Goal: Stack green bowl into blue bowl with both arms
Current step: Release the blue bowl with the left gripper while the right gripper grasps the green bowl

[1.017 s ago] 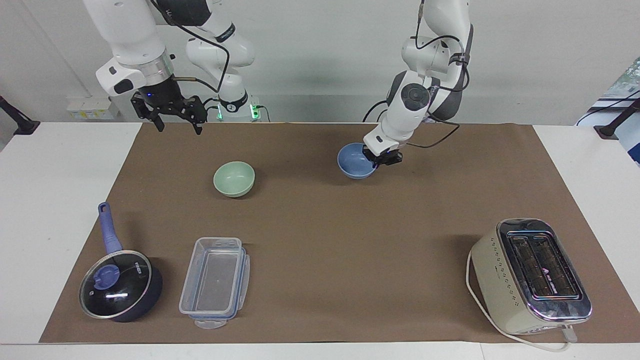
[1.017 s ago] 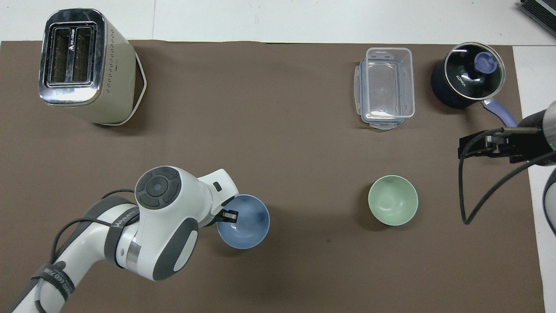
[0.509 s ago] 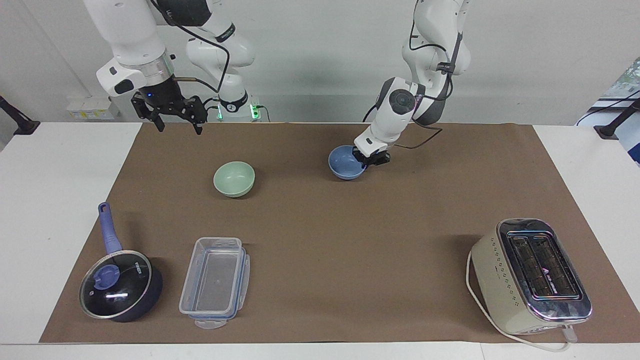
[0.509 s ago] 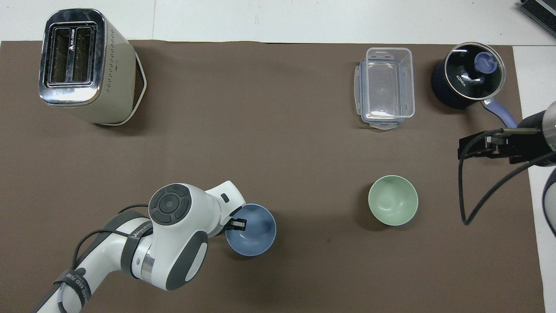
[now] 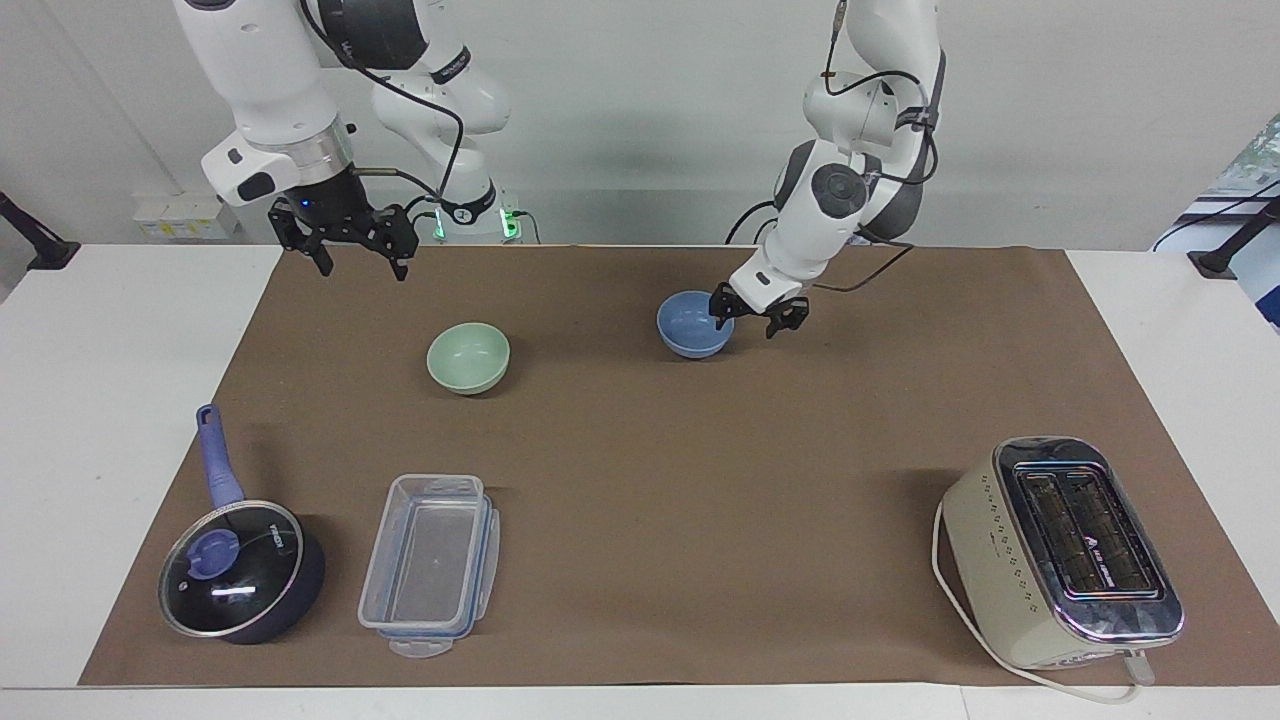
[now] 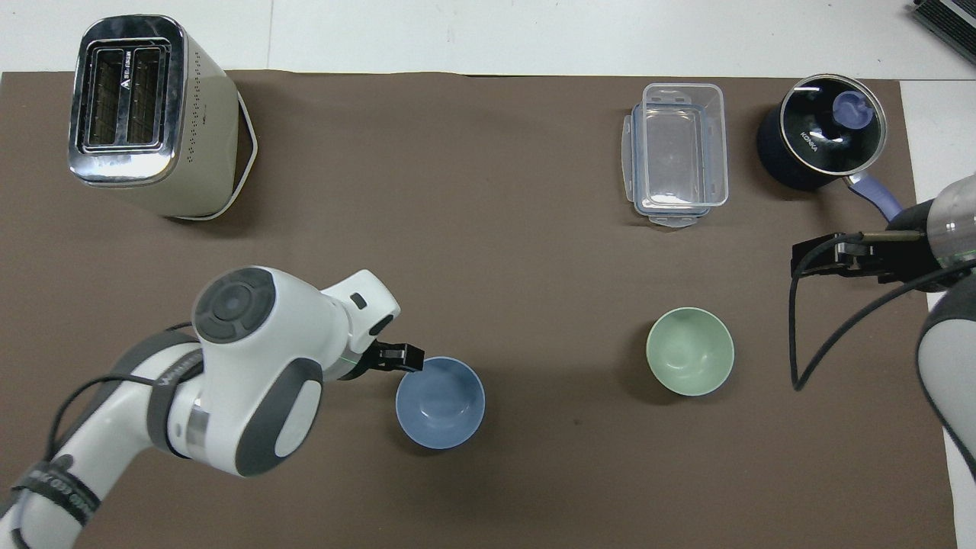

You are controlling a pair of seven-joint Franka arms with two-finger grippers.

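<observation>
Since earlier frame left gripper released blue bowl and lifted off rim, fingers now apart, just beside bowl at its 3 o'clock in facing view. Blue bowl on tabletop mid-mat. Green bowl sits apart, toward right arm's end. Right gripper waits raised, fingers apart. Green bowl looks light, stiff, smooth; judgement: pinch thin rim, wall between fingers.

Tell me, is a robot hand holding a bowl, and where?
No. The left gripper is open beside the blue bowl; the right gripper is open and empty.
</observation>
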